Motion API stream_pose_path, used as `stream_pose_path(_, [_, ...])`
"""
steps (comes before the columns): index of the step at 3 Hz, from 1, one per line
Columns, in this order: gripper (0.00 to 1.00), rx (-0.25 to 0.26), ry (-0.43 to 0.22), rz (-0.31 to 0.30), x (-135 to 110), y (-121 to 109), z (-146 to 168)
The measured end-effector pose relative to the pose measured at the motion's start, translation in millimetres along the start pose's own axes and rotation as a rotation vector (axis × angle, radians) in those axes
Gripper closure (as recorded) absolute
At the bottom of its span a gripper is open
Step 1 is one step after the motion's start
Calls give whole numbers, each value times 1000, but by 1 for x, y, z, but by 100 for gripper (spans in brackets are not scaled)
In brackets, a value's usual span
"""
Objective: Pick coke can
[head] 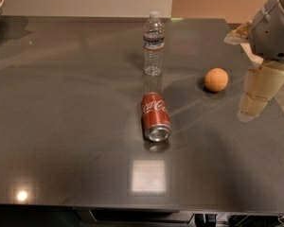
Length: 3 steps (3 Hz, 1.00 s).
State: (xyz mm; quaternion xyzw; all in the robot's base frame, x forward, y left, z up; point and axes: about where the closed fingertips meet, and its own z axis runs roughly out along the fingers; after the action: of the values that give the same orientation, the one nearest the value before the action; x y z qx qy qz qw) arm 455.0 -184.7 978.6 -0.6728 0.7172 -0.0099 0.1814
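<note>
Jaws at far right, coke can (155,116) lying well apart

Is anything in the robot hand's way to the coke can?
Nothing visible blocks it. The gripper hangs at the right side of the table; only bare surface separates it from the coke can, lying on its side. The orange sits just beyond that path, the water bottle farther back.
</note>
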Motion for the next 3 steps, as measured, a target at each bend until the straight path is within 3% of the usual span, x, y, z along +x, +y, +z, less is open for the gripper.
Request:
stream_pose_path(2, [0,-15,-165,-267,-49,-7,27])
stream_pose_path(3, [0,-32,-215,-440,-74,-1,41])
